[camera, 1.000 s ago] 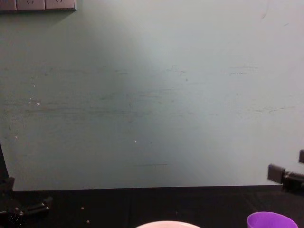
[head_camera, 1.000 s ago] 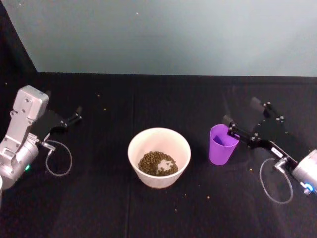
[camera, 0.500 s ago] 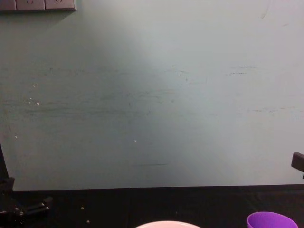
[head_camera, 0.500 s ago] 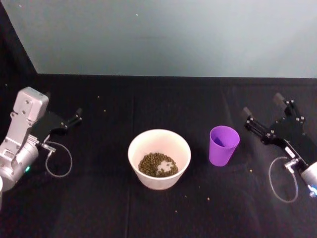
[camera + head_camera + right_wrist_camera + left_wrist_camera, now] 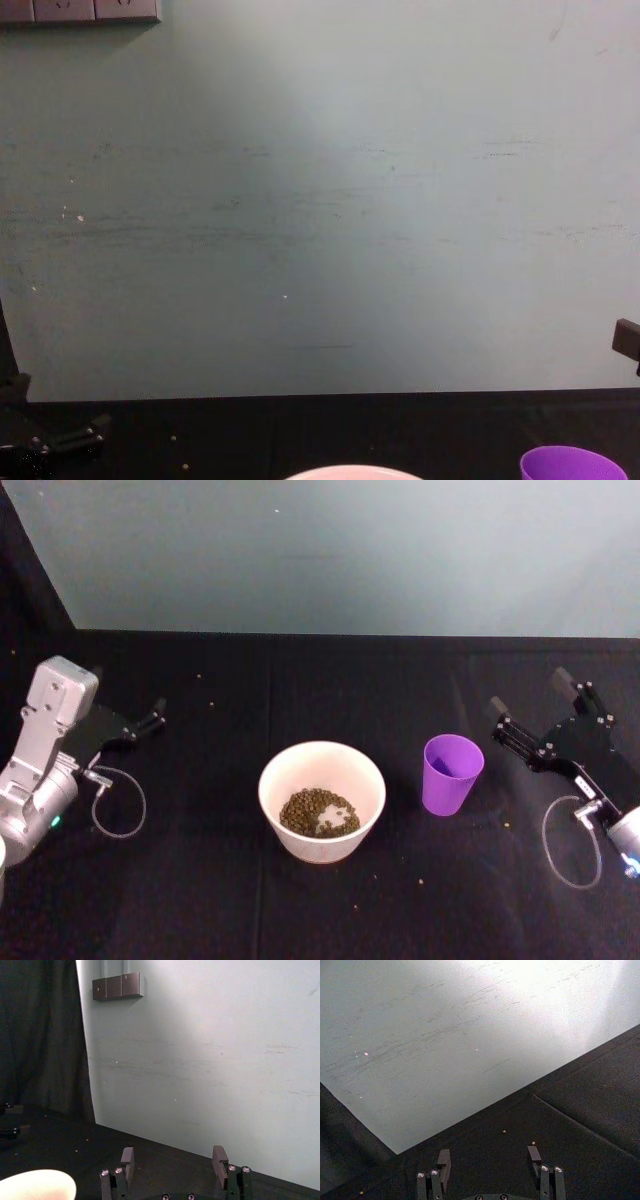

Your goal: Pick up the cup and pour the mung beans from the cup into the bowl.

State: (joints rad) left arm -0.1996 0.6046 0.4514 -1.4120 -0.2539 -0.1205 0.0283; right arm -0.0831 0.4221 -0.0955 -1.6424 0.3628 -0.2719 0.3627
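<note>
Right claw [image 5: 532, 702] has backed off the cup [image 5: 452, 773], fingers spread, empty | cup upright on bench [image 5: 300, 910], right of bowl [image 5: 322, 799] | mung beans [image 5: 318, 811] lie in bowl: pour looks done | left claw [image 5: 150, 717] parked far left, fingers apart.

Light is uneven. A strong glare washes out the far right of the pale green painted wall [image 5: 470, 1025] in the left wrist view. The matte black tabletop [image 5: 200, 880] swallows shadows. All views look slightly soft.
</note>
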